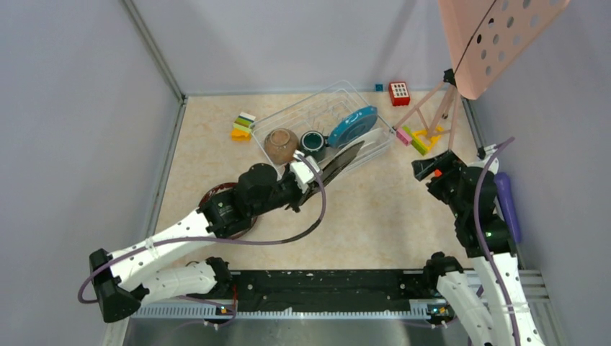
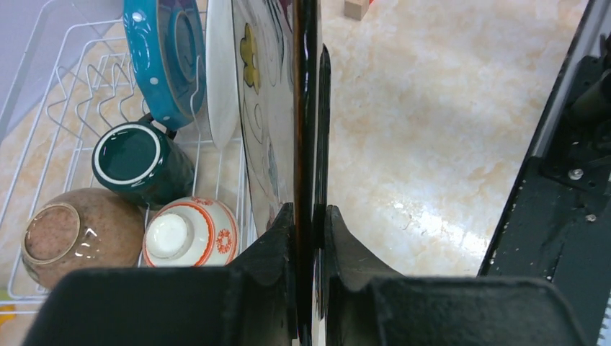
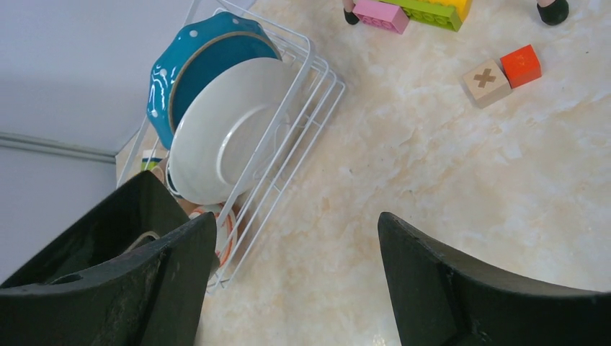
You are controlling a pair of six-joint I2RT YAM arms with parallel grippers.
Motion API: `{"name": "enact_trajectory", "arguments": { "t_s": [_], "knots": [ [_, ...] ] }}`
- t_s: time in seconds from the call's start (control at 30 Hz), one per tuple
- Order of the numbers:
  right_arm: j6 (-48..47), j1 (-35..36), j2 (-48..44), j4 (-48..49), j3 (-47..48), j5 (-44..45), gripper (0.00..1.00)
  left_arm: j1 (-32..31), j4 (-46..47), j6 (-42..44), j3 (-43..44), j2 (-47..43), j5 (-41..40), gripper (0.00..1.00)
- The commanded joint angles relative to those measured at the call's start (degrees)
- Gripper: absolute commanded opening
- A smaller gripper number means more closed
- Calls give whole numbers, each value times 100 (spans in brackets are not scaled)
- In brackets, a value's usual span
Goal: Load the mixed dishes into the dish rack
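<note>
Mostly hidden under left arm: dark red-rimmed round plate. Left hand clenched on glossy black square plate, seen edge-on beside white wire dish rack holding brown bowl, dark green mug, small orange-and-white patterned bowl, blue white-dotted plate, white plate. Right hand released above marbled bench.

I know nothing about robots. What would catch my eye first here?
The left gripper pinches a black plate on edge at the near side of the rack. In the rack, a blue dotted plate and a white plate stand upright, with a mug, a brown bowl and a patterned bowl beside them. The right gripper hangs open at the right, holding nothing.
</note>
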Motion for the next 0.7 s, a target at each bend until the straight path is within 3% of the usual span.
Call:
{"name": "enact_trajectory", "arguments": {
  "t_s": [0.0,0.17,0.47,0.67],
  "knots": [
    [-68,9,-126,-130,379,-84,80,686,1939,185,802,-284,606,0],
    [-52,12,-287,-292,354,-13,80,1157,1881,-111,1078,-150,1045,0],
    [13,5,-83,-246,430,-207,80,1489,1377,-100,1761,-313,565,0],
    [25,16,164,-243,556,-398,80,1710,4,206,3297,646,293,0]
  ]
}}
